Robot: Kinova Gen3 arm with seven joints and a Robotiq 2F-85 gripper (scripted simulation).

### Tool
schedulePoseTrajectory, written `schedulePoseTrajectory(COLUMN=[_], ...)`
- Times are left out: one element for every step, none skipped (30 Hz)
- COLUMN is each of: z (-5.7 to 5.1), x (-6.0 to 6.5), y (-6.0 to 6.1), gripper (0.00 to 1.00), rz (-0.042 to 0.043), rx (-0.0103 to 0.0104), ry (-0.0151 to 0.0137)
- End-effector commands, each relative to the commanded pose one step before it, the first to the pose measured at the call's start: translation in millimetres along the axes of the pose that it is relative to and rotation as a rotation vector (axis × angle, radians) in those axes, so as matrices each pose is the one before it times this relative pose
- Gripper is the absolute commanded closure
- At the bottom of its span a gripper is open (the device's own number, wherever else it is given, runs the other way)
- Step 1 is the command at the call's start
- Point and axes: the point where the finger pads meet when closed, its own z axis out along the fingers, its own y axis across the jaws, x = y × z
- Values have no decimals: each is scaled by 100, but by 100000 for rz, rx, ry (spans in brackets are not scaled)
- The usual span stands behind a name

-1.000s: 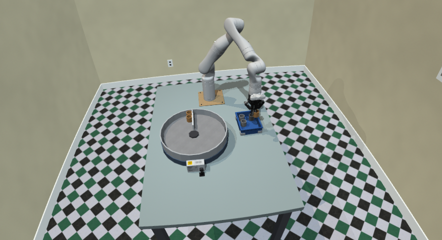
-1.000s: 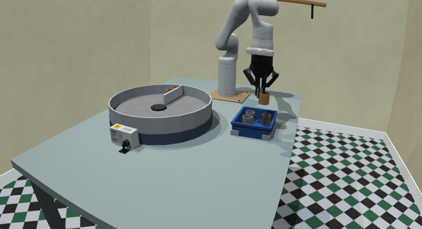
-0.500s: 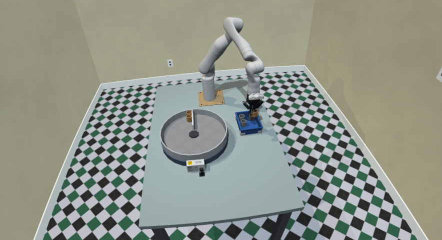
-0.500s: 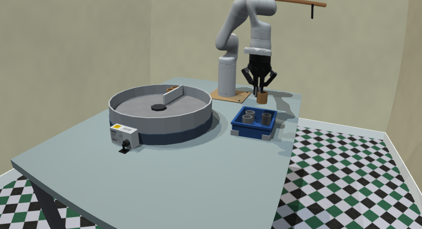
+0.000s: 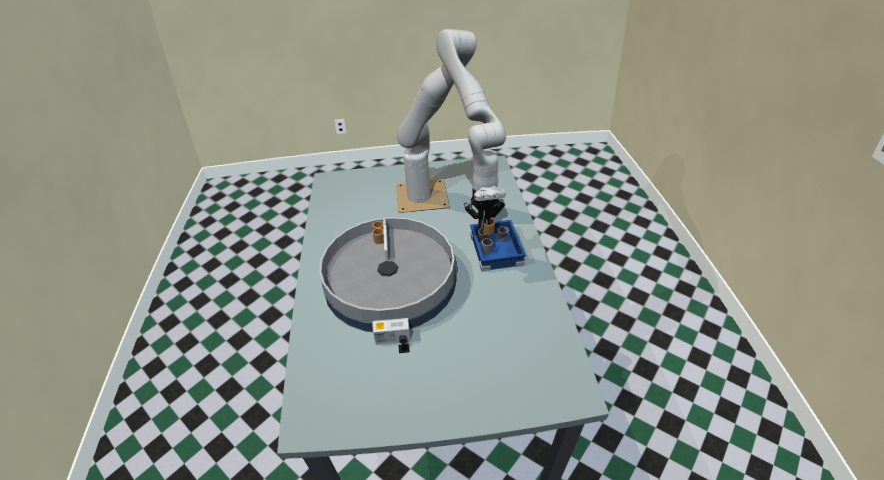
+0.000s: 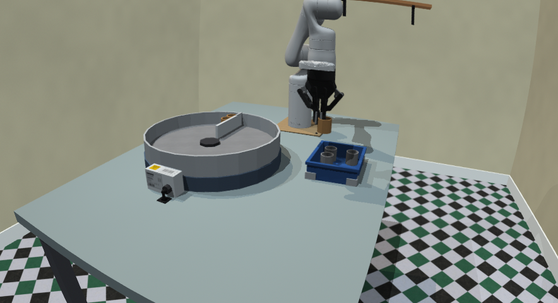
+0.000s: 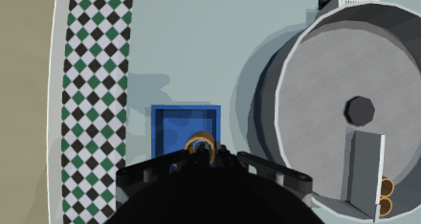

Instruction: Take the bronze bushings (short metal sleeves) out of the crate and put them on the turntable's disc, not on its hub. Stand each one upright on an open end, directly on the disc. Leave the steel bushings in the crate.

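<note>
My gripper point(image 5: 488, 222) point(image 6: 320, 116) point(image 7: 212, 147) is shut on the wall of a bronze bushing point(image 5: 489, 227) point(image 6: 324, 124) point(image 7: 204, 139) and holds it upright above the blue crate point(image 5: 513, 254) point(image 6: 314, 160) point(image 7: 163, 125). Three steel bushings point(image 5: 487, 246) point(image 6: 327, 157) stand in the crate. The turntable point(image 5: 387, 269) point(image 6: 213, 144) point(image 7: 330, 97) lies left of the crate, with a dark hub point(image 5: 387, 268) point(image 6: 209, 142) point(image 7: 360, 110) at its centre. Two bronze bushings point(image 5: 377, 231) point(image 6: 228, 116) point(image 7: 385, 196) stand on the disc beside a grey divider point(image 5: 386, 234) point(image 6: 228, 125) point(image 7: 364, 166).
The turntable has a raised rim point(image 5: 346, 300) point(image 6: 202, 156) and a small control box point(image 5: 390, 331) point(image 6: 163, 178) at its front. The arm's base point(image 5: 420, 189) point(image 6: 300, 105) stands on a wooden plate behind the crate. A wooden shelf point(image 6: 384, 2) hangs on the back wall.
</note>
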Motion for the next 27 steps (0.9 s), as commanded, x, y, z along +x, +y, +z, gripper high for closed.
schedulePoseTrajectory(z=[-489, 0, 0, -1, -1, -1, -1, -1, -1, -1, -1, -2, -2, -2, -2, -2, -2, -2, 0, 0, -2, -2, -2, -2, -2, -2, -2], x=[35, 0, 0, -122, -122, -123, -125, -124, -124, -124, -124, -121, -121, -119, -116, -115, -112, -110, 0, 0, -107, -104, -101, -98, -94, -91, -88], y=[3258, 0, 0, 802, 812, 821, 826, 829, 829, 827, 823, 816, 807, 797, 785, 771, 756, 740, 0, 0, 722, 704, 684, 664, 642, 620, 598], gripper=[100, 100, 100, 100, 100, 100, 100, 100, 100, 100, 100, 100, 100, 100, 100, 100, 100, 100, 100, 100, 100, 100, 100, 100, 100, 100, 100], rz=[370, 0, 0, 3, 3, 3, 3, 3, 3, 2, 2, 2, 2, 2, 2, 1, 1, 1, 0, 0, 1, 1, 1, 1, 1, 0, 0], rx=[388, 0, 0, 12, 12, 12, 13, 13, 13, 14, 14, 14, 14, 14, 14, 14, 14, 14, 0, 0, 14, 13, 13, 13, 12, 12, 12], ry=[1322, 0, 0, 1, 2, 2, 2, 2, 3, 3, 3, 4, 4, 4, 5, 5, 5, 6, 0, 0, 6, 6, 7, 7, 7, 7, 7])
